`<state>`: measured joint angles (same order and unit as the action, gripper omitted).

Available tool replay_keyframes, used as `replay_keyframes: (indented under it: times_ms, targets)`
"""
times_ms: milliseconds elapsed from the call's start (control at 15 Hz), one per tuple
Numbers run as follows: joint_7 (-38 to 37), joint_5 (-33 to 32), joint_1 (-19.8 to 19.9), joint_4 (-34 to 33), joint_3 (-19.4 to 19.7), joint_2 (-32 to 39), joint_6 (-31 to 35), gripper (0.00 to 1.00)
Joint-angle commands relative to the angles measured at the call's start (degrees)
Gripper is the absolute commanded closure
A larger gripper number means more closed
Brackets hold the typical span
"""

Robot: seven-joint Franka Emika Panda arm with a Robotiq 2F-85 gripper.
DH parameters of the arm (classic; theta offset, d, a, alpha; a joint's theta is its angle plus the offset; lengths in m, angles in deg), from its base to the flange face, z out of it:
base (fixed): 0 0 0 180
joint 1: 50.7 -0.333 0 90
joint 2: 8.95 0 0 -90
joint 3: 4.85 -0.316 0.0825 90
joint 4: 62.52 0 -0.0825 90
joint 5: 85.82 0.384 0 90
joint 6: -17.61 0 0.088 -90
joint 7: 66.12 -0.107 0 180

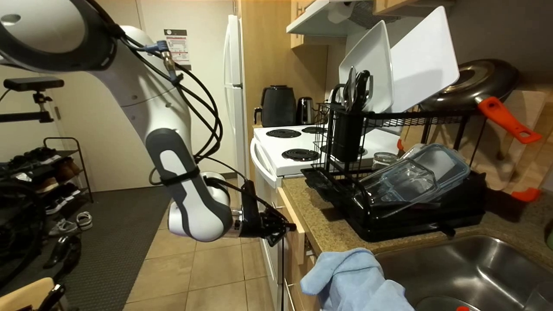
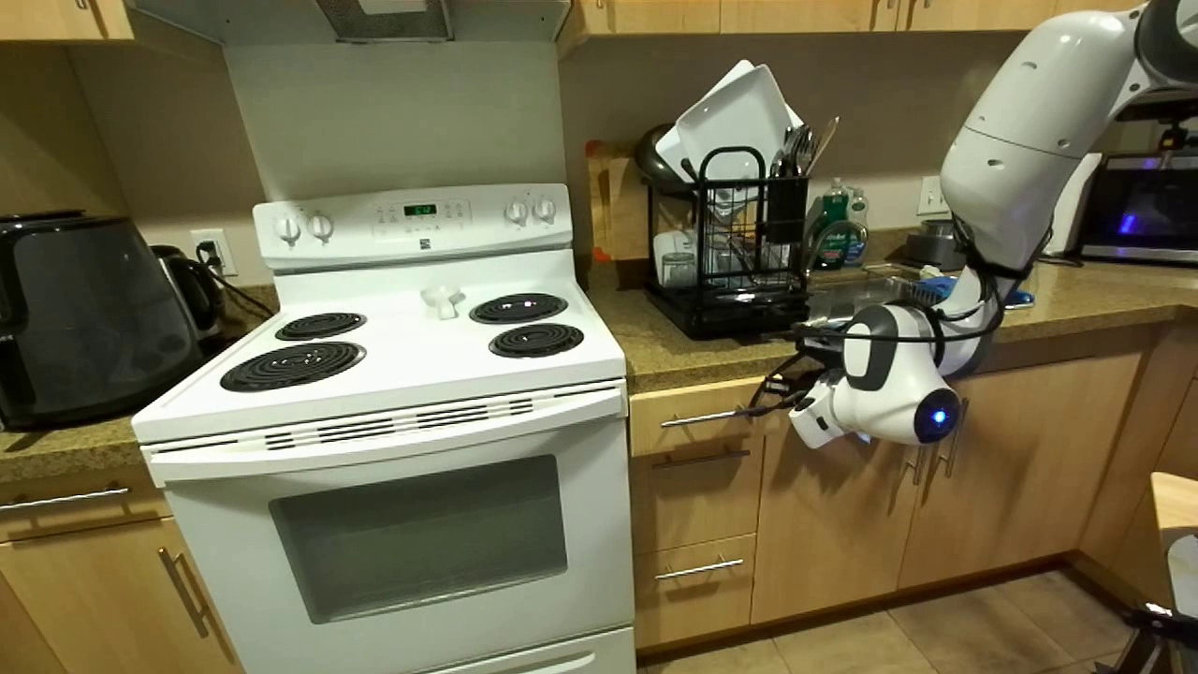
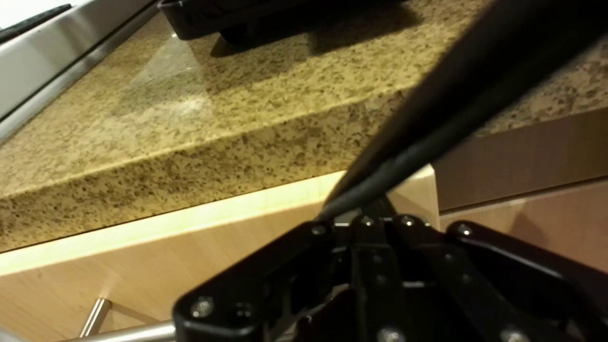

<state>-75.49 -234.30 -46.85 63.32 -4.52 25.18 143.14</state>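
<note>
My gripper [image 1: 290, 227] is low in front of the counter, at a light wood drawer [image 1: 299, 244] pulled slightly out. It also shows beside the drawer [image 2: 693, 401] in an exterior view [image 2: 766, 397]. In the wrist view the black fingers [image 3: 377, 210] are together and point at the drawer front [image 3: 199, 225], with nothing seen between them. The metal bar handle [image 3: 137, 332] runs at lower left and passes behind the gripper; it also shows in an exterior view [image 2: 702, 419]. Whether the fingertips touch the drawer or handle is hidden. A blurred black cable [image 3: 437, 114] crosses before the fingertips.
A speckled counter [image 3: 190, 156] overhangs the drawer. A black dish rack [image 1: 337, 181] with plates and containers stands on it. A blue cloth [image 1: 358, 280] hangs by the sink [image 1: 484, 263]. A white stove [image 2: 393, 431] stands beside the drawer. Several lower drawers [image 2: 697, 496] sit below.
</note>
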Motion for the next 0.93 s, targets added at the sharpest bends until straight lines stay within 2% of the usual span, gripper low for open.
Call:
replay_keyframes:
  times_ms: [0,200,267,333,400,600,867]
  targets:
    - [-5.0,-3.1,2.0,-2.3,-2.2,-2.2,3.7,1.0]
    - [-4.9,-2.8,2.3,-3.3,-2.8,-0.6,3.7,1.0]
    - [-4.3,-2.8,2.1,-3.0,-2.5,-0.3,2.6,0.74]
    - [-1.4,0.0,1.5,-0.2,-1.5,0.1,0.0,0.72]
    - [-1.3,0.0,1.5,-0.2,-1.4,0.3,-0.4,0.93]
    - [-1.3,0.1,1.5,0.0,-1.2,0.6,-0.6,0.73]
    - [-1.3,0.1,1.5,0.0,-1.2,0.6,-0.6,0.72]
